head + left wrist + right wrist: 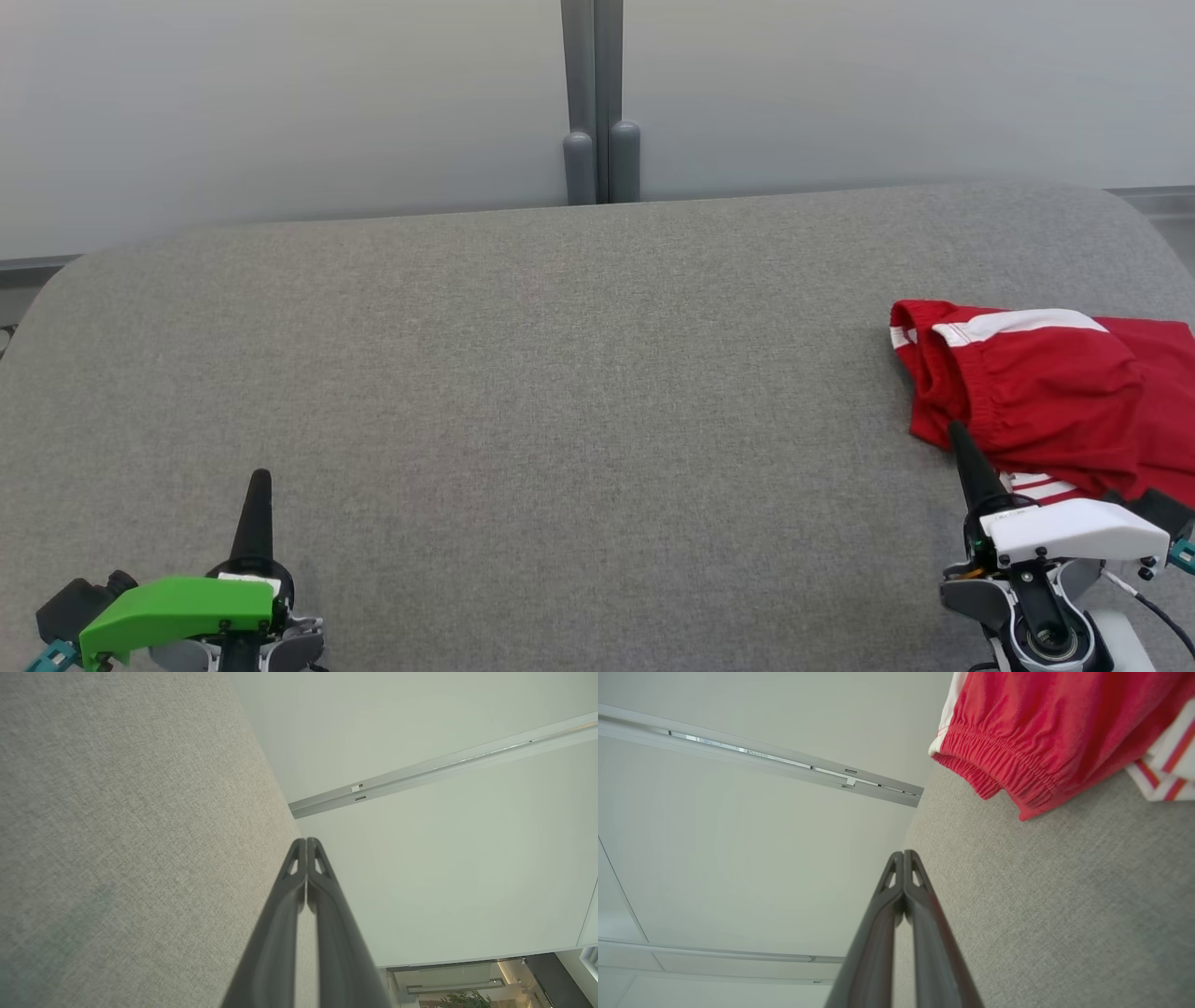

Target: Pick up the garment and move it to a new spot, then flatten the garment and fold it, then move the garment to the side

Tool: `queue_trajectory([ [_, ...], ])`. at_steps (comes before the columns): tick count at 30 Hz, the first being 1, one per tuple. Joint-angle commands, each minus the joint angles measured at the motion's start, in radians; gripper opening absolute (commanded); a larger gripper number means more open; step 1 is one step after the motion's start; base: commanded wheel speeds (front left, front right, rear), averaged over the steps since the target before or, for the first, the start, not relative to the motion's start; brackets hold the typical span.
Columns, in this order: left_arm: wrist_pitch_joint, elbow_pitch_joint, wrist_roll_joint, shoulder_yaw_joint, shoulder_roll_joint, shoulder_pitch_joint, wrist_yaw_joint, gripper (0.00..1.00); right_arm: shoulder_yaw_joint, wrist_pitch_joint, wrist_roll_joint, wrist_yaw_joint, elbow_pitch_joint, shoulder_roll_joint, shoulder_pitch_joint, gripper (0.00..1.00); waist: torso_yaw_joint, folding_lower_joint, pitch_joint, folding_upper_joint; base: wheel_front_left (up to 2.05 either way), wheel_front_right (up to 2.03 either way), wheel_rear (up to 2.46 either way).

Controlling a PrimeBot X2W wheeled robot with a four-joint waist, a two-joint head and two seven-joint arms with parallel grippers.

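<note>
The table (560, 373) is covered in a grey woven cloth, coarse and even, with rounded far corners. Behind it stand pale, smooth wall panels joined by a grey post (597, 140).

The garment (1055, 392) lies crumpled at the table's right edge, about midway between near and far, its right part cut off by the frame. It is thin red fabric with white stripes and looks like shorts. From the head it reads as soft folds. The right wrist view, much closer, gives the gathered ribs of an elastic band and a white hem striped in red.

The right gripper (954, 431) sits near right under a white cover (1074, 527), its two long dark fingers pressed together into one tapering point and grasping nothing. From the head its tip overlaps the garment's near left edge. Its wrist view shows bare grey cloth between the fingers and the band.

The left gripper (260, 478) is near left under a green cover (177, 607), well apart from the garment, likewise clenched and empty above bare cloth. Its wrist view adds a metal rail (444, 760) across the wall and a green plant (462, 998).
</note>
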Motion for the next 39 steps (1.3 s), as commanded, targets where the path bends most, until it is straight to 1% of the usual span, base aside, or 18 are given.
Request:
queue_trajectory([
  [1, 0.006, -0.013, -0.033, 0.004, 0.008, -0.026, -0.006, 0.0, -0.005, 0.008, 0.028, 0.001, -0.015, -0.006, 0.002, 0.0, 0.0, 0.0, 0.001, 0.0, 0.0, 0.0, 0.0],
  [39, 0.078, -0.049, -0.323, 0.022, 0.009, -0.044, -0.014, 0.0, -0.041, 0.084, 0.326, 0.0, -0.07, -0.007, 0.017, 0.0, -0.004, 0.0, 0.015, 0.0, 0.0, 0.0, 0.0],
])
